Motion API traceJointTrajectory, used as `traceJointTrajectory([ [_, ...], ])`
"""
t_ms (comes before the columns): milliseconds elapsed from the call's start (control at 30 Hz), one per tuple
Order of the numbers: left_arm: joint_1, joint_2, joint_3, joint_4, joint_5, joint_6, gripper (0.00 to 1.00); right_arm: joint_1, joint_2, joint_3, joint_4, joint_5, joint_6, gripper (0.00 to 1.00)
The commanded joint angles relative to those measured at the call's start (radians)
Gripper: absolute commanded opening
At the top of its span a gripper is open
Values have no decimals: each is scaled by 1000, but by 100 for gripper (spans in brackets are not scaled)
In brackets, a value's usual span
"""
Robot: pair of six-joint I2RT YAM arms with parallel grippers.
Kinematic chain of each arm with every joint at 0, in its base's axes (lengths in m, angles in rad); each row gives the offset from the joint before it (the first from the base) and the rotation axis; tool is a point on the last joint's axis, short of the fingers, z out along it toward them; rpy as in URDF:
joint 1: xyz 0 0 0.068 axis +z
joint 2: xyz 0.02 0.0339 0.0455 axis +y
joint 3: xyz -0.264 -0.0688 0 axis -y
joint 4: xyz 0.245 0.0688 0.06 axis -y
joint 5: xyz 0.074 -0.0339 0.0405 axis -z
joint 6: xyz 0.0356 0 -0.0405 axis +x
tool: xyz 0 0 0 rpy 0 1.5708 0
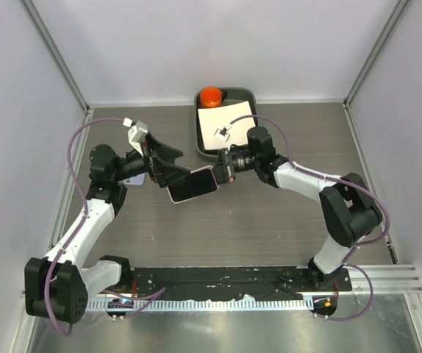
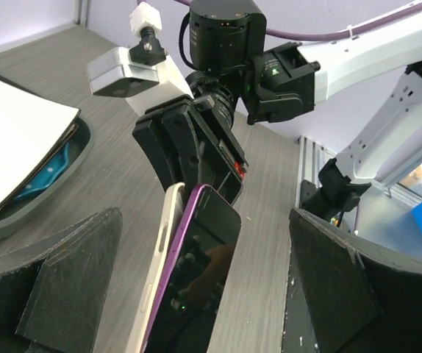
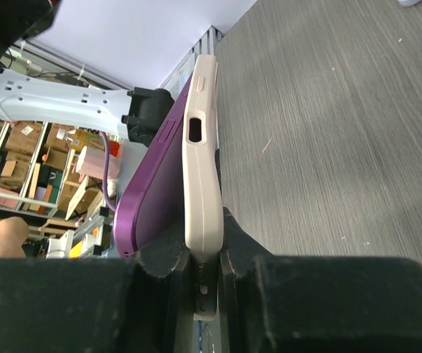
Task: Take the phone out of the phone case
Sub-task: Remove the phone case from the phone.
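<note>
One phone [image 2: 196,279], partly out of one case [image 2: 159,257], is up in the air. The right gripper [image 3: 207,250] pinches the case; the left gripper [image 1: 176,168] stands wide. One tray [image 1: 198,125] holds one orange object [image 1: 211,96] and one paper [image 1: 233,118].

We see the purple phone [image 2: 196,279] upright, with the cream phone case [image 2: 161,257] parting from its left side at the top. Above the phone the right gripper [image 2: 196,173] clamps the case, and the fingers [image 2: 64,287] of the left gripper [image 2: 204,220] flank the phone without touching.
</note>
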Motion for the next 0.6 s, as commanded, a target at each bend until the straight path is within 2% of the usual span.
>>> traceJointTrajectory([
  [0,-9,-23,69,-209,1,205,100,13,7,68,-32,-28,-58,1],
  [67,-13,-25,105,-322,-9,276,100,16,19,82,-60,-26,-73,1],
  [133,-26,-26,136,-420,-28,411,100,18,32,91,-81,-25,-81,1],
  [167,-34,-23,173,-526,-61,457,100,21,36,92,-86,-25,-82,1],
  [267,-65,-17,216,-689,-129,639,100,26,59,106,-106,-26,-84,1],
  [433,-166,-3,277,-856,-285,852,100,27,93,144,-150,-32,-75,1],
  [567,-226,7,293,-933,-345,923,100,27,111,170,-177,-49,-64,1],
])
